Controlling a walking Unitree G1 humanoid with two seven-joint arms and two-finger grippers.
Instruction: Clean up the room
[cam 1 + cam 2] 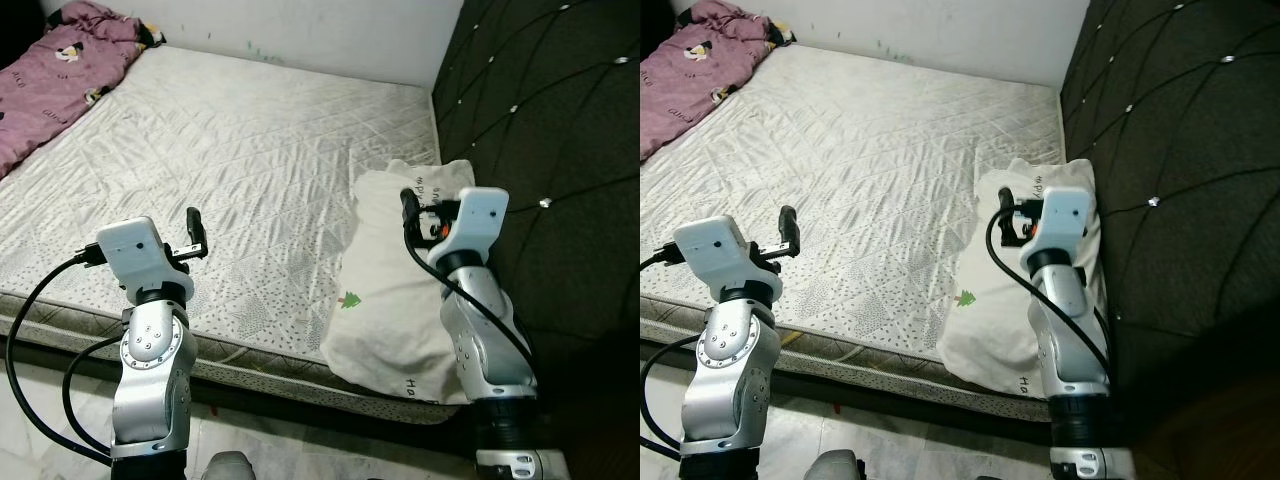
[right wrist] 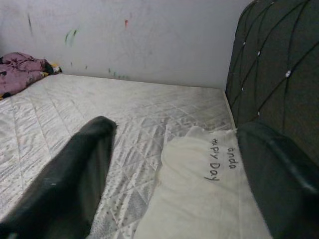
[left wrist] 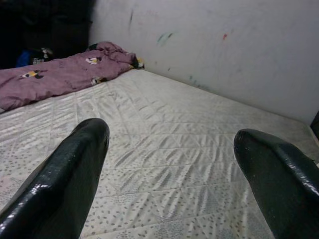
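Hovering over near edge of bare quilted white mattress [image 1: 250, 170], left gripper [image 1: 197, 233], jaws wide, empty. Right gripper [image 1: 1008, 213] above white printed pillow [image 1: 395, 300] at mattress's headboard-side near corner, jaws wide, empty. Crumpled purple blanket [image 1: 60, 75] at far left corner.

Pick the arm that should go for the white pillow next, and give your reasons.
Right. The right gripper hangs directly over the white pillow by the dark headboard, fingers open. The left gripper is also open but sits over bare mattress, well away from the pillow.
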